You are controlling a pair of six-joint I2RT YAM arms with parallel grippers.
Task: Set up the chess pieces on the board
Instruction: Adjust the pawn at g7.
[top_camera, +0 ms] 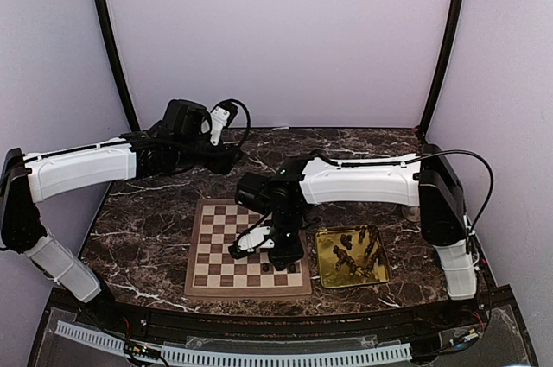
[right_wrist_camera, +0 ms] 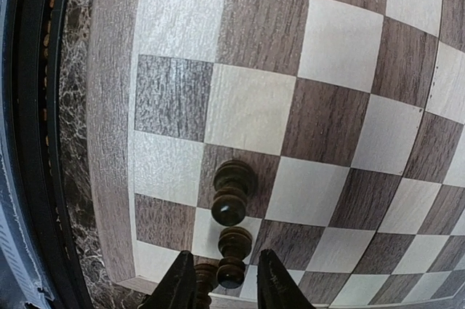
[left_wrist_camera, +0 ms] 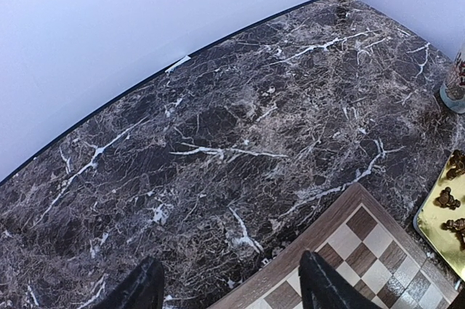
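Where three chess pieces stand, one board

Gold tray right of centre, flat on dark marble table.

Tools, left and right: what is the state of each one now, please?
Left tool: open, holding nothing.
Right tool: open around a chess piece, not gripping it.

Left end effector open, right end effector parted.
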